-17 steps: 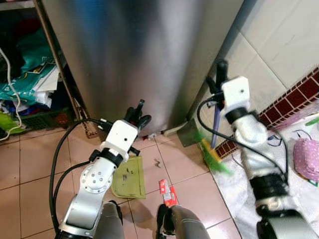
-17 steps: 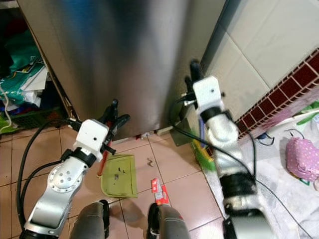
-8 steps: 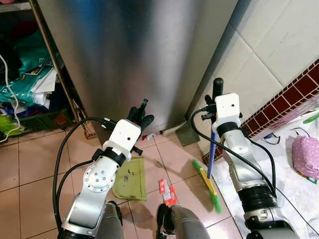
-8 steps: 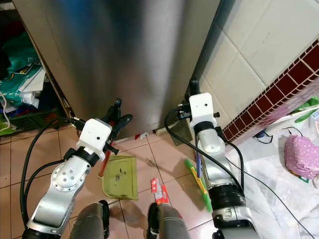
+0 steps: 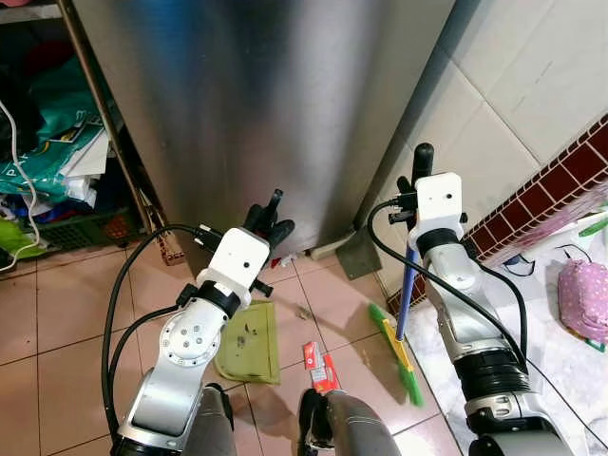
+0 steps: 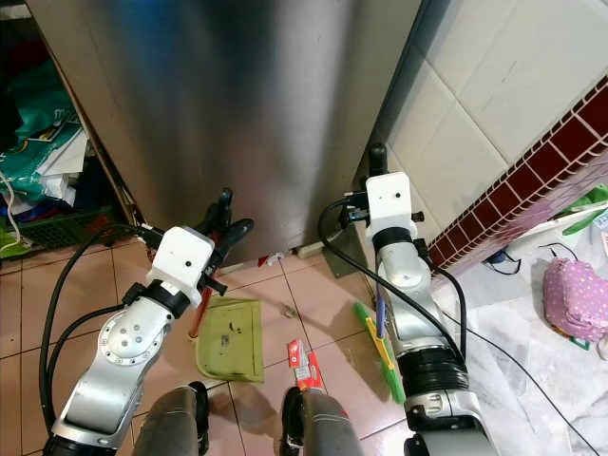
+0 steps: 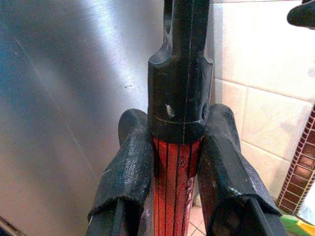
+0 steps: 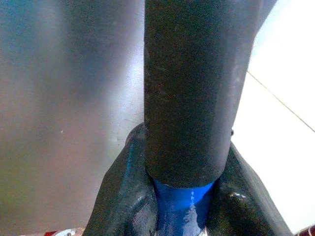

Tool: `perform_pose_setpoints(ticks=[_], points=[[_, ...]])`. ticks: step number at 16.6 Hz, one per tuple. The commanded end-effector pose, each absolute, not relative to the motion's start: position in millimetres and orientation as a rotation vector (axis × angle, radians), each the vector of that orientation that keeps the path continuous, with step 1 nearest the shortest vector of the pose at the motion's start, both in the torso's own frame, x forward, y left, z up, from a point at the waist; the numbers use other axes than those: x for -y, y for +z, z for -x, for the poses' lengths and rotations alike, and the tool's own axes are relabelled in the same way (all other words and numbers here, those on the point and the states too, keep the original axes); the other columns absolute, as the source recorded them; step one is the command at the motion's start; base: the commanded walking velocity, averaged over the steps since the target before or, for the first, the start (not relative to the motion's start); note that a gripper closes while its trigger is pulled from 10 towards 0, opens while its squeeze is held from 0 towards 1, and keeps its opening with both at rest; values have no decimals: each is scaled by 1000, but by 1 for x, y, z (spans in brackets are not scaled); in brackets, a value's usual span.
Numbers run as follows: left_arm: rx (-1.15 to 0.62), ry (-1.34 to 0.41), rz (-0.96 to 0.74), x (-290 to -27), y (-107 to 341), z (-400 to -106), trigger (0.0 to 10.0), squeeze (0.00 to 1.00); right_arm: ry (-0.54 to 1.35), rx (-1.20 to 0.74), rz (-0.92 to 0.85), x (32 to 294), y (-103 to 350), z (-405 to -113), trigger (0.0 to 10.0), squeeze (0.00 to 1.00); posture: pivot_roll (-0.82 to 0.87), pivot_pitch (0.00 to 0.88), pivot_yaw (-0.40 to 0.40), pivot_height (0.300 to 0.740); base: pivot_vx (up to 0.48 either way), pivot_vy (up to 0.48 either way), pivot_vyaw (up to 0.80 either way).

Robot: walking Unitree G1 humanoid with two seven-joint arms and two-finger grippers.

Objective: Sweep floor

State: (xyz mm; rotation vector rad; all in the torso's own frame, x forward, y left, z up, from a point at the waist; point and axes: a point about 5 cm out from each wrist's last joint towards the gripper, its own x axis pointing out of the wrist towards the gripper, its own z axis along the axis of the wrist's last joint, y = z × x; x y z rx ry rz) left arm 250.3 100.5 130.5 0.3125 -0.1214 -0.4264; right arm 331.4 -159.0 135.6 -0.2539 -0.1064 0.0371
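Observation:
My left gripper (image 5: 270, 217) is shut on the red handle (image 7: 173, 169) of a green dustpan (image 5: 249, 340), which rests on the pink tiles in front of my feet with small specks in it. The right gripper (image 5: 412, 186) is shut on the broom's blue handle (image 8: 181, 202), just below its black grip (image 5: 422, 157). Slanting down from there, the handle ends in the green broom head (image 5: 397, 352) on the floor to the right of the dustpan. A red wrapper (image 5: 319, 367) and a small grey scrap (image 5: 304, 311) lie between pan and broom.
A tall steel cabinet (image 5: 266, 95) stands straight ahead, with a tiled wall (image 5: 532, 85) on its right. Cluttered shelves (image 5: 47, 161) are at the left. A pink bundle (image 5: 584, 299) lies on the white marble-patterned floor at the right.
The broom head has swung from up near the wall down onto the floor, closer to the wrapper. The right arm has lowered and straightened. The left arm and dustpan have barely moved.

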Motion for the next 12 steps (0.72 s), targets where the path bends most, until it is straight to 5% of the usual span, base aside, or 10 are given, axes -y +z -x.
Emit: perform_pose_setpoints(ticks=[1,12], points=[[126,-461,-310,-93,132,-249,10000,0,8,95,260,166,135,-332,10000,0,50,170,-97,740,0,0,0],[132,-466,-316,-92,132,-248,10000,0,-25,48,216,170,128,-333,10000,0,50,170,-96,740,-247,-259,0]])
